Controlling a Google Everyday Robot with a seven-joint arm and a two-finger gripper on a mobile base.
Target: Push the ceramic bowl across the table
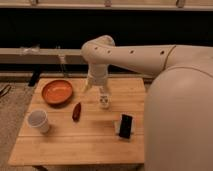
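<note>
Orange ceramic bowl (57,92) near hand (95,87) above table (75,141), apart; hand's opening: cannot tell.

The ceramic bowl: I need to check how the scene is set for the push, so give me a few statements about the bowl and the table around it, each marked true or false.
1. The ceramic bowl sits on the table towards its far left corner, as the camera view shows it. True.
2. The pincer rests on the bowl. False: it hangs to the bowl's right, over a small white object, apart from the bowl.
3. The white cup stands inside the bowl. False: it stands on the table, nearer the camera than the bowl.
4. A dark-red oblong object lies between the cup and the small white object. True.
</note>
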